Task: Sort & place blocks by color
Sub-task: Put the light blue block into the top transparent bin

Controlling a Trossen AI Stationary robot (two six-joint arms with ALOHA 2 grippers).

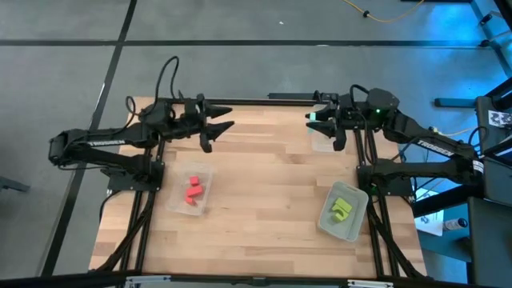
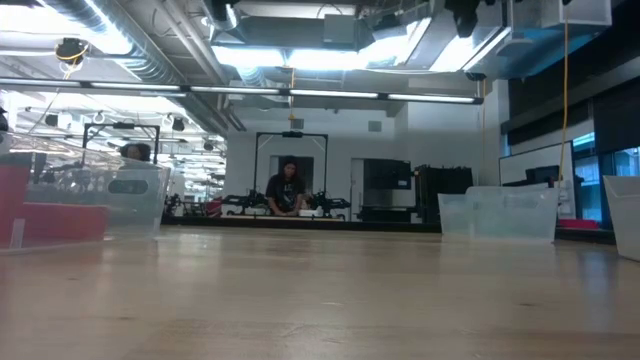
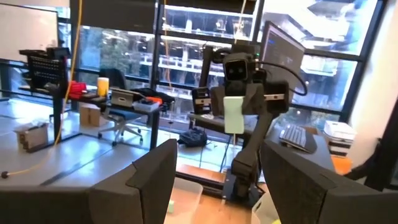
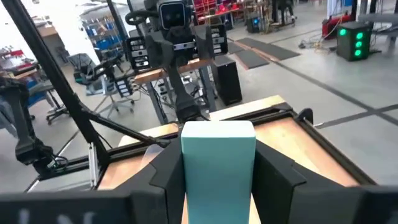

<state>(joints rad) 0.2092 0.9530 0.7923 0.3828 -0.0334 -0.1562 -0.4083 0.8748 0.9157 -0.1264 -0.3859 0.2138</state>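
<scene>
My right gripper [image 1: 318,122] hangs above the table's far right part, shut on a mint-green block [image 4: 217,158]. That block also shows in the left wrist view [image 3: 233,114]. Below it stands a clear tray [image 1: 323,141]. Red blocks [image 1: 193,190] lie in a clear tray [image 1: 206,173] on the left. Yellow-green blocks [image 1: 342,208] lie in a clear tray [image 1: 330,226] on the right. My left gripper [image 1: 226,118] is open, raised near the far left edge, pointing toward the right arm and touching nothing. Neither gripper shows in the low view. My right gripper pinches the mint-green block by its two side faces [image 4: 186,180] between both fingers [image 4: 165,177]. The fingers reach out about level toward the table's left. The block is lifted clear of the table and stands upright between the fingers, its end sticking out past the fingertips [image 1: 313,118].
The wooden table [image 1: 264,200] is bare between the trays. In the low view the red tray [image 2: 60,205] stands left and clear trays [image 2: 500,212] right. A person [image 2: 287,190] sits far behind the table. Cables hang by the arms' bases.
</scene>
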